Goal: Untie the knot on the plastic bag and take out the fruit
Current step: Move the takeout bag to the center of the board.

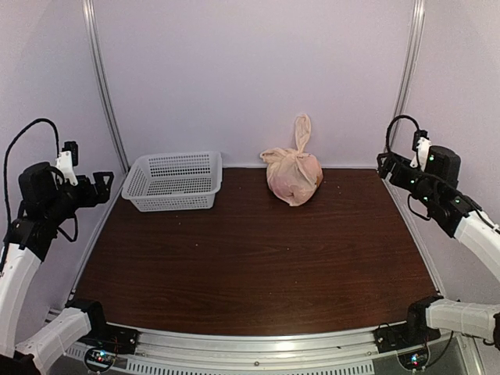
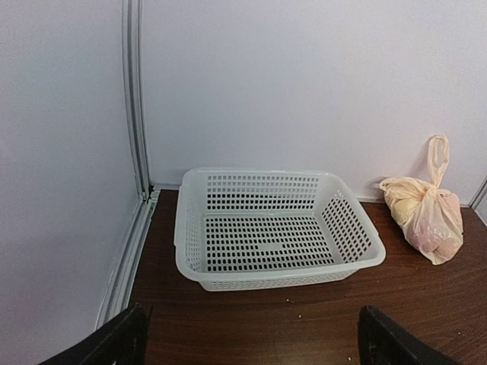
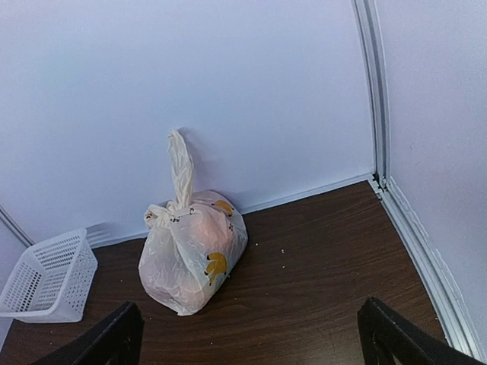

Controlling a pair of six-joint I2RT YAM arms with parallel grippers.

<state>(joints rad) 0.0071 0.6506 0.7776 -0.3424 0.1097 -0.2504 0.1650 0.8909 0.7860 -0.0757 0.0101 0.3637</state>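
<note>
While both arms are held raised at the side edges of the counter (image 1: 250, 266), the left tool (image 1: 103, 181) and right tool (image 1: 384, 166) are seen w/ jaws fully apart, nothing gripped. The plastic bag (image 1: 293, 180) is set upright at the counter's far edge, centre-right, close to the back wall. Its knot (image 3: 180, 205) is tied, w/ a thin loop standing above. The fruit (image 3: 199, 228) is enclosed, visible only as rounded orange-pink shapes thru the film. Yellow banana print is seen on the film. A white perforated basket (image 1: 172, 201) is placed left of the bag, apart from it.
</note>
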